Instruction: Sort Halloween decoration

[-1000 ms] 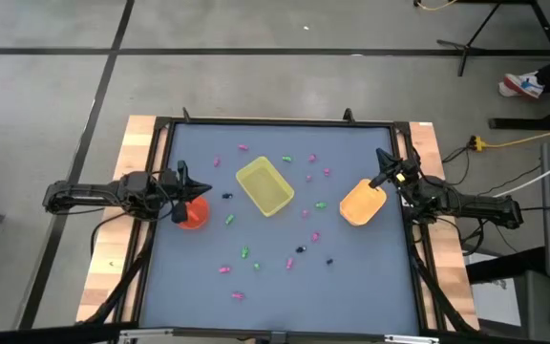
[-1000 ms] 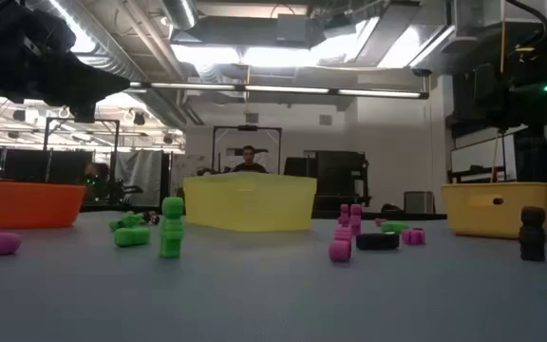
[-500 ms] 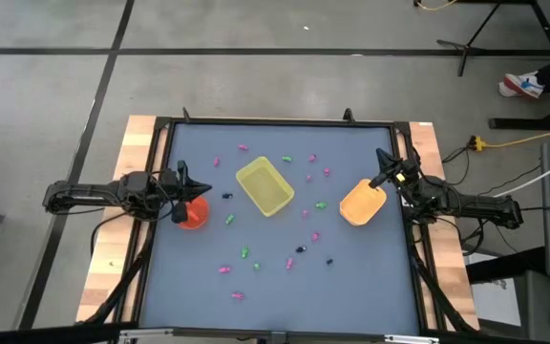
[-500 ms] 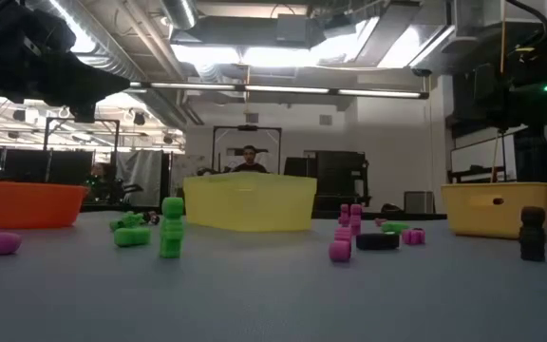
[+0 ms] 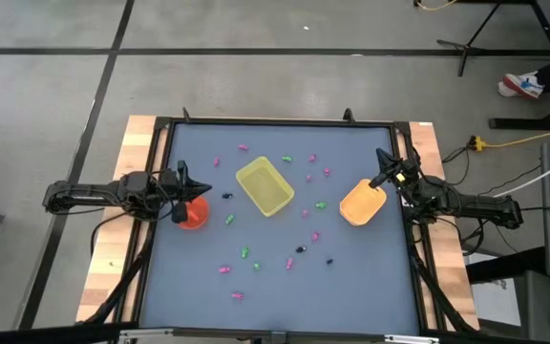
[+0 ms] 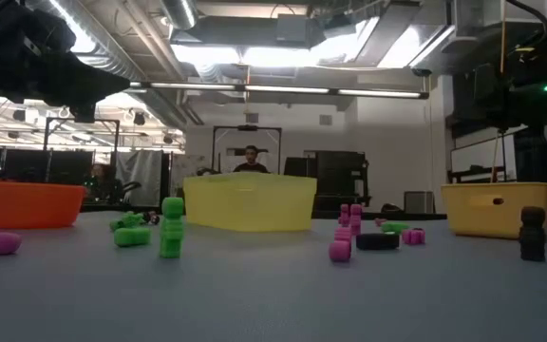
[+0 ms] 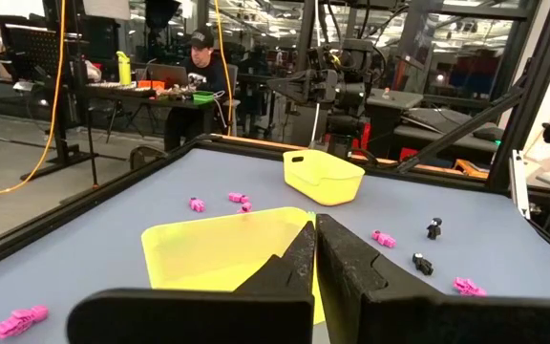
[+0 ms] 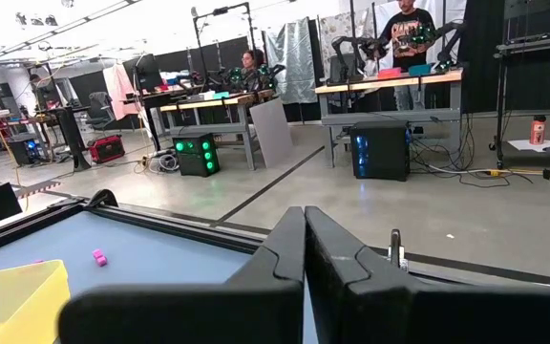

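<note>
Many tiny pink, green and dark trinkets lie scattered on the blue-grey table: a green one (image 5: 245, 252), a pink one (image 5: 224, 269) and a dark one (image 5: 302, 249) among them. In the low view a green one (image 6: 172, 228) and a dark one (image 6: 533, 233) stand upright. My left gripper (image 5: 183, 183) is shut and empty above the table's left side, by the red bowl (image 5: 192, 214); its fingers (image 7: 325, 250) meet. My right gripper (image 5: 382, 170) is shut and empty at the right edge, beside the orange bowl (image 5: 361, 203).
A yellow rectangular tray (image 5: 264, 185) sits at the table's middle, toward the far edge, and shows ahead of the left gripper in its wrist view (image 7: 218, 253). The table has a dark raised frame (image 5: 275, 121). People sit at benches in the room beyond.
</note>
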